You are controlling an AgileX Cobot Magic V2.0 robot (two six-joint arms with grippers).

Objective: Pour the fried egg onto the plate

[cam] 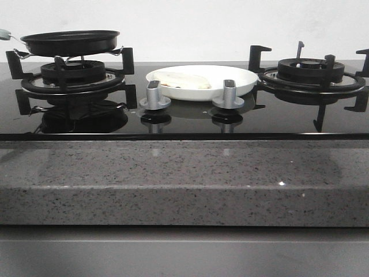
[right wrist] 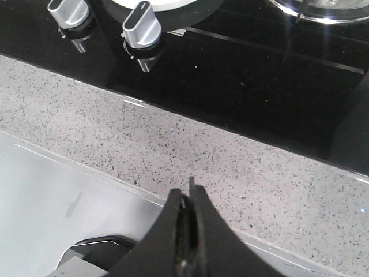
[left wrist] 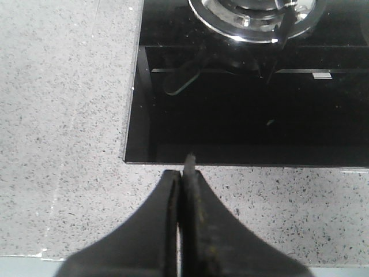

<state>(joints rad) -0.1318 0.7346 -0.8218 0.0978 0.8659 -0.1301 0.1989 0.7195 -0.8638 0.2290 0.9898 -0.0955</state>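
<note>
No legible writing. Fried egg (cam: 183,80), pale with browned edge, lying flat in white plate (cam: 242,83) mid-stovetop (cam: 173,173), behind two knobs. Left tool (left wrist: 183,173) closed, empty; right tool (right wrist: 187,196) likewise.

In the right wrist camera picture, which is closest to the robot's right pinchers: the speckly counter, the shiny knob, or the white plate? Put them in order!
Measured from the right gripper, whose jaws are shut:
1. Speckled counter, directly beneath and just past the fingertips.
2. Nearer silver knob, on the black glass stovetop beyond the counter.
3. White plate, just behind that knob, only its rim showing.
</note>
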